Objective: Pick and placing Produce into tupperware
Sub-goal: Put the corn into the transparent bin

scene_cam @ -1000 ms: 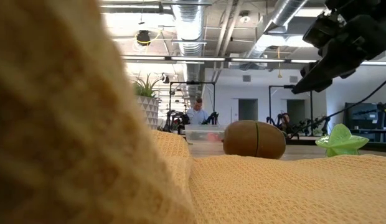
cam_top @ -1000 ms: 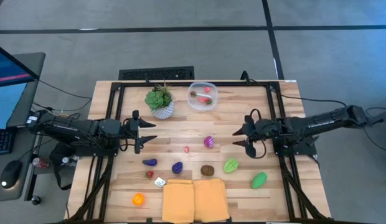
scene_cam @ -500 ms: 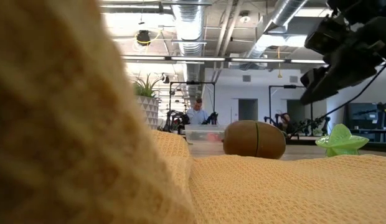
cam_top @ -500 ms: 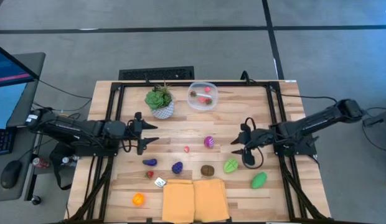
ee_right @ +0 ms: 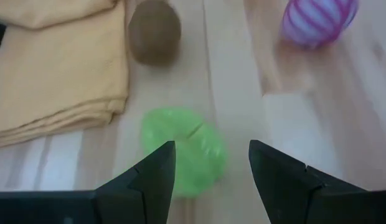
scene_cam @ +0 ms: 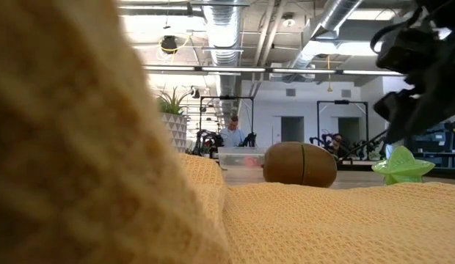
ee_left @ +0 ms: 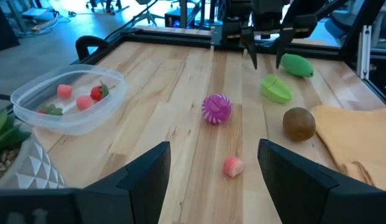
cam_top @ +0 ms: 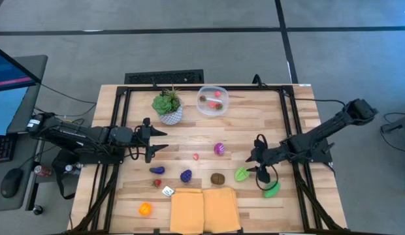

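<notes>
Right pincer (cam_top: 259,168) hangs open over the light green fruit (cam_top: 242,174) near the cloth (cam_top: 204,209); we judge it should centre, drop until both fingers straddle it, then close, tupperware (cam_top: 212,100) well apart; left pincer (cam_top: 150,140) waits open.

No legible text anywhere.
</notes>
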